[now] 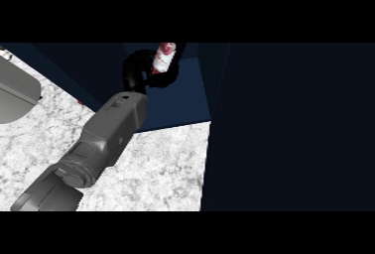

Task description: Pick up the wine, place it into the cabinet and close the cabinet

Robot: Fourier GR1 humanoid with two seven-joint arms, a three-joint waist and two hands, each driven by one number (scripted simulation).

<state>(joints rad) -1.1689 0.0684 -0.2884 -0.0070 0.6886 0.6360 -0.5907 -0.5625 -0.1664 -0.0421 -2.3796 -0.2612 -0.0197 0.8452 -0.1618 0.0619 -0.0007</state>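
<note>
The wine bottle [165,55], with a red and white label, is upright at the top of the head view, inside the dark blue cabinet [183,101]. My left hand [139,73] is curled round its lower part, and the grey forearm reaches up to it from the lower left edge. Hand and shadow hide the bottle's base, so I cannot tell whether it stands on the cabinet floor. The cabinet's door [293,124] is open, a broad dark panel filling the right side. My right hand does not show.
The speckled white counter [154,168] runs under the forearm up to the cabinet's front edge. A grey rounded object [15,94] lies at the far left edge. A small red spot [79,103] shows beside the cabinet's left wall.
</note>
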